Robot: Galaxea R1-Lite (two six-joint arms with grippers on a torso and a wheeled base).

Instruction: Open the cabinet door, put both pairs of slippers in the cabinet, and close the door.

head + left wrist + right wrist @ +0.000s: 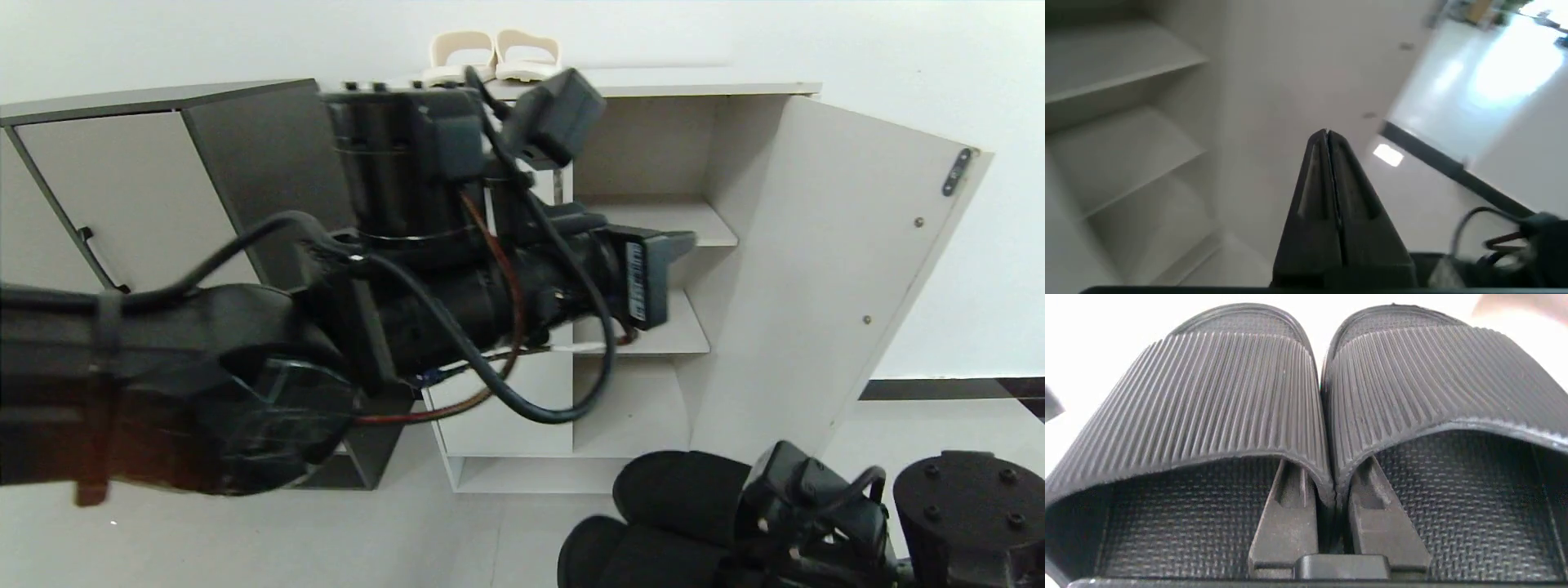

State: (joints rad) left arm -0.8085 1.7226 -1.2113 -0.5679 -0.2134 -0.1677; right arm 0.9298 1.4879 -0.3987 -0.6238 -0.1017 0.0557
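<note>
The white cabinet (702, 90) stands with its door (824, 269) swung wide to the right, showing bare shelves (661, 219). A beige pair of slippers (495, 55) rests on the cabinet's top. My left gripper (682, 238) is shut with nothing in it, held in front of the middle shelves; in the left wrist view the left gripper (1328, 139) points between the shelves (1127, 61) and the door's inner face. Low at the front, my right gripper (759, 502) is shut on the black pair of slippers (678, 490). Its fingers (1286, 506) pinch the two inner strap edges (1327, 441) together.
A dark grey cabinet (122, 180) with a closed door and a black handle (98, 257) adjoins the white one on the left. Pale floor (506, 531) lies before both. The open door's edge reaches toward my right arm.
</note>
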